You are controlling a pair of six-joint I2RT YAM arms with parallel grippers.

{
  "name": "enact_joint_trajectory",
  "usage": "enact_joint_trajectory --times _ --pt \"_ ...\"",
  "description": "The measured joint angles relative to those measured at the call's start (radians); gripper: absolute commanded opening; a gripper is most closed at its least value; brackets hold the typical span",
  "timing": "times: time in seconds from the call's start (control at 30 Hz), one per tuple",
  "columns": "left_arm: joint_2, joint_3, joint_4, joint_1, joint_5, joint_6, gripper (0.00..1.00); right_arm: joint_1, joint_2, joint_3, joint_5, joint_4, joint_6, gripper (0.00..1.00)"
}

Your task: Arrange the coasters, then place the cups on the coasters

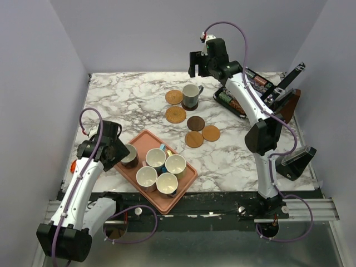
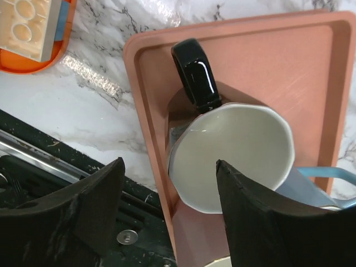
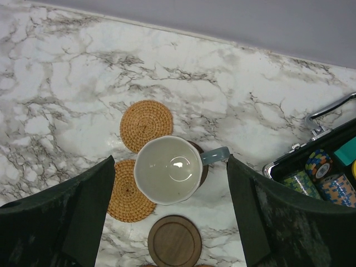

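Top external view, surroundings first. An orange dish (image 2: pixel 15 62) holding a cream studded block (image 2: pixel 28 22) sits on the marble table (image 1: pixel 122 100), left of the salmon-pink tray (image 1: pixel 146 139) and apart from it. The tray lies at an angle near the front edge and carries five cups packed close:
- the black cup (image 1: pixel 130 156) at its left end
- the light blue cup (image 1: pixel 156 159) just beside it
- the yellowish cup (image 1: pixel 176 165)
- a fourth cup (image 1: pixel 146 178) and a fifth cup (image 1: pixel 167 183) at the near side; their outside colours cannot be told from above

Mid-table lie five bare coasters:
- two woven tan coasters (image 1: pixel 174 97)
- one dark brown coaster (image 1: pixel 196 123)
- two tan-orange coasters (image 1: pixel 211 133) touching each other

The grey-green cup (image 1: pixel 191 95) stands upright on a sixth, dark coaster (image 1: pixel 187 107), its handle pointing right. To its right lies an open case (image 1: pixel 231 103) of poker chips (image 3: pixel 317 167).

Left arm: reaches forward low over the tray's left end. The left gripper (image 2: pixel 167 206) is released, jaws wide. One finger (image 2: pixel 83 206) is outside the tray rim and the other finger (image 2: pixel 250 211) is over the black cup's mouth, with that cup's left wall between them. Contact cannot be told.

Right arm: stretched far back and raised. The right gripper (image 3: pixel 169 183) hangs above the grey-green cup, released, with both fingers well apart from the cup.
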Motion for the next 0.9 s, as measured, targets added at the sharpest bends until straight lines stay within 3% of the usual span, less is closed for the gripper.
enact_joint_trajectory --times 0.17,0.33,0.53,0.73,0.8,0.9 --pt "0.002 -0.064 0.036 0.011 0.038 -0.029 0.28 0.000 0.000 -0.021 -0.007 0.000 0.003 0.89" --pt "0.036 -0.070 0.063 0.014 0.032 -0.015 0.00 0.000 -0.002 -0.031 -0.008 0.000 0.003 0.89" --pt "0.114 -0.025 0.103 0.018 0.032 0.097 0.00 0.000 -0.007 -0.064 -0.007 0.000 0.003 0.89" --pt "0.194 0.050 0.190 0.018 0.082 0.370 0.00 0.000 -0.009 -0.087 -0.007 -0.001 0.002 0.88" --pt "0.239 0.097 0.219 0.019 0.159 0.517 0.00 0.000 -0.010 -0.088 -0.007 -0.001 0.002 0.89" --pt "0.318 0.153 0.271 0.019 0.222 0.614 0.00 0.000 -0.017 -0.093 -0.007 -0.001 0.002 0.89"
